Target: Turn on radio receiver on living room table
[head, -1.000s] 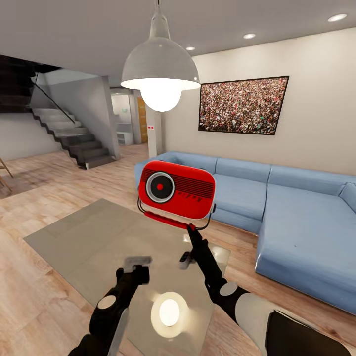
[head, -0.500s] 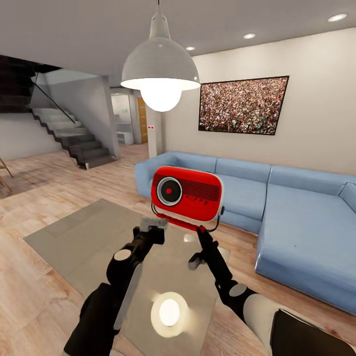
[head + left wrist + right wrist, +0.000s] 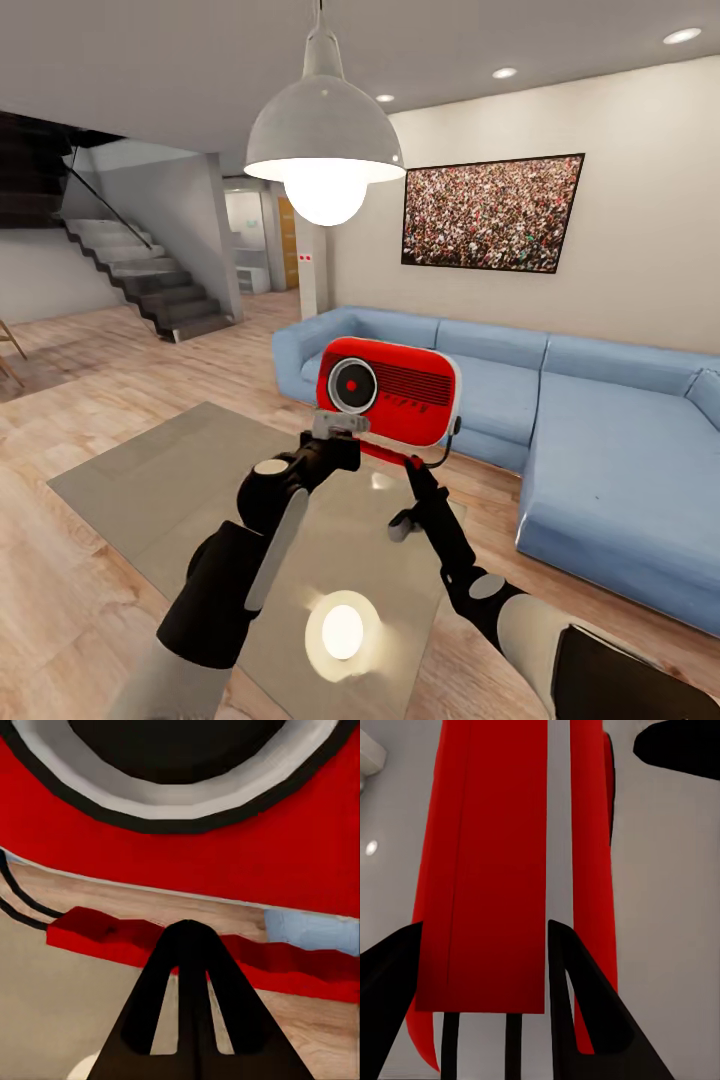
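Your right pincer point(image 3: 410, 466) is raised on an extended black arm, its two dark fingers point(image 3: 577, 1005) closed around the flat red base bar of the small red rounded-corner radio receiver point(image 3: 388, 388), holding it aloft above the glossy grey-brown glass table point(image 3: 160, 480). Your left pincer point(image 3: 338, 424) reaches up beside it, just under the radio's round silver dial point(image 3: 352, 384); its fingers point(image 3: 191, 975) sit pressed together, holding nothing. The dark slatted grille lies beyond the dial. A blue fabric sofa point(image 3: 600, 440) stands behind.
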Controlling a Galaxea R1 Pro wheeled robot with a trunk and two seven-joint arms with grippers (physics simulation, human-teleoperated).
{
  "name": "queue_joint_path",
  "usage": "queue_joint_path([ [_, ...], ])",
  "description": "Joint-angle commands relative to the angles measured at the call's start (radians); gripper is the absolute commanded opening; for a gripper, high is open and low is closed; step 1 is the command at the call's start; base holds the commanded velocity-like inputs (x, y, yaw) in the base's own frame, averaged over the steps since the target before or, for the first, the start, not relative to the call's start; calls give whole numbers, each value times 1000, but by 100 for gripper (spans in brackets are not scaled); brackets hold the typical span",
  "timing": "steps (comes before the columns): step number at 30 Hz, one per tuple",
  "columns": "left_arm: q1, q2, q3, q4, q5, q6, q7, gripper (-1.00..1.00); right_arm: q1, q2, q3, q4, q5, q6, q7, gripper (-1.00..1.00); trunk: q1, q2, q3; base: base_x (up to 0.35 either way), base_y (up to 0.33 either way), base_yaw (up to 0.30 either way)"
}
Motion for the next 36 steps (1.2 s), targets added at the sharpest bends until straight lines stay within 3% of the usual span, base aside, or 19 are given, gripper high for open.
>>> queue_joint_path([
  [1,-8,0,-8,-1,10,1,0,-100,0,0,-7,0,1,-1,3,-100,0,0,0,0,0,0],
  [3,-28,0,-17,-3,42,2,0,-100,0,0,-7,0,1,-1,7,-100,0,0,0,0,0,0],
  [4,-67,0,-21,1,91,5,2,-100,0,0,-7,0,2,-1,8,-100,0,0,0,0,0,0],
  [8,-134,0,-22,4,146,70,5,-100,0,-1,-6,0,3,-1,9,-100,0,0,0,0,0,0],
  [14,-185,0,-19,6,146,84,8,-100,0,-1,-6,0,3,-1,9,-100,0,0,0,0,0,0],
  [18,-201,0,61,11,140,139,16,-100,0,-1,-6,0,3,-2,8,-100,0,0,0,0,0,0],
  [20,-201,0,74,14,138,147,18,-100,1,-1,-6,0,3,-2,8,-100,0,0,0,0,0,0],
  [21,-202,0,83,97,138,143,18,-100,0,0,-6,0,3,-2,8,-100,0,0,0,0,0,0],
  [29,-237,0,83,174,138,140,17,-100,0,0,-5,0,3,-2,7,-100,0,0,0,0,0,0],
  [36,-268,0,83,176,150,141,13,-100,0,0,-5,0,3,-2,7,-100,0,0,0,0,0,0],
])
